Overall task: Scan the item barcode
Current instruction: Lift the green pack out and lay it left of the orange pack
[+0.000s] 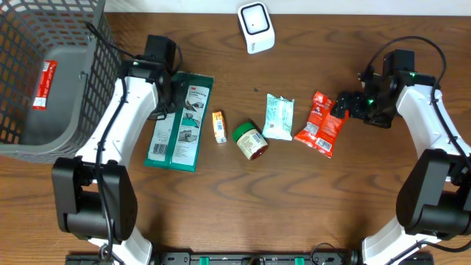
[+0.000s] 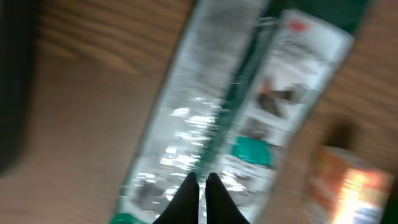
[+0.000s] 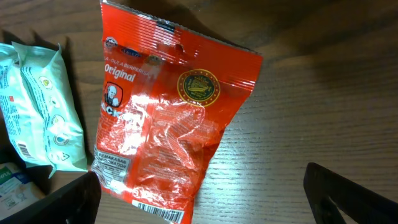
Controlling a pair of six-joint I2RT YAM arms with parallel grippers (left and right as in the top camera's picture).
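While my left claw (image 2: 200, 182) hovers pinched together, empty, over the long green pack (image 1: 179, 121) on the surface (image 1: 294, 206), my right claw (image 1: 342, 104) gapes beside the red snack bag (image 3: 168, 124). That pack looks flat, light and slick, so I'd grip a long edge.

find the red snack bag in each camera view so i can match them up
Overhead: the red snack bag lies flat, right of centre.
Left wrist: not in it.
Right wrist: the red snack bag fills the middle of the picture.
Shared landmark: the pale green packet, just left of the bag in the overhead view and at the left edge in the right wrist view.
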